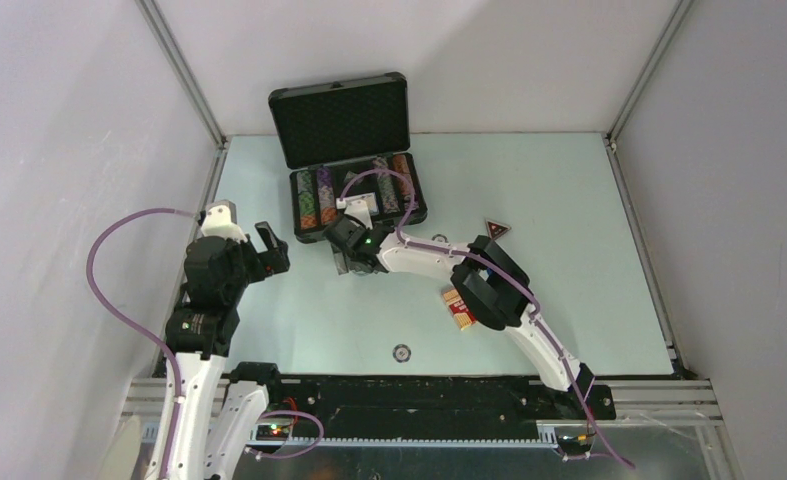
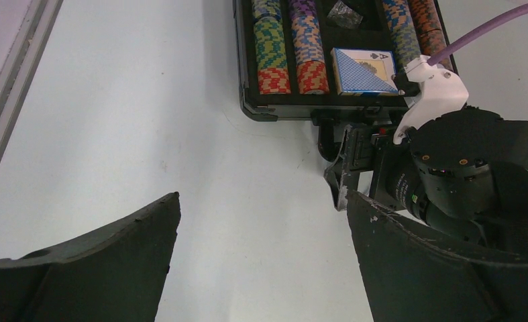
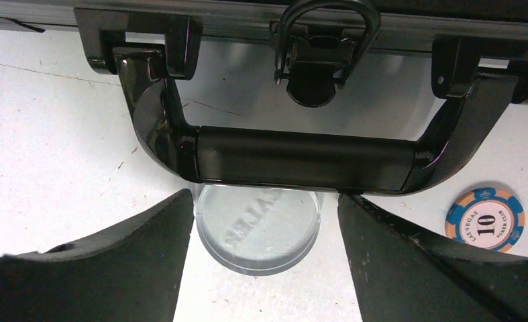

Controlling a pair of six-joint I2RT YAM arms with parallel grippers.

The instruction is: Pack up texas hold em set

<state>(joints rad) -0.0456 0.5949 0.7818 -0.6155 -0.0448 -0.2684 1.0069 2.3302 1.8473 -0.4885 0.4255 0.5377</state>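
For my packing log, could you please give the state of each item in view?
Case: open, lid upright.
Left gripper: open, empty.
Clear button: flat on table.
Right gripper: open, straddling clear button.
Blue chip: flat on table.
Red deck: on table, outside case.
Triangular marker: on table, outside case.

Grey panel walls are enclosing the pale table, aluminium rails running up from its far corners.

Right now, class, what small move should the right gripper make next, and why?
Probably close the right gripper on the clear button. The button lies flat on the table between the open fingers, just in front of the handle. It is not yet gripped, so closing seems the step needed before lifting it to be packed.
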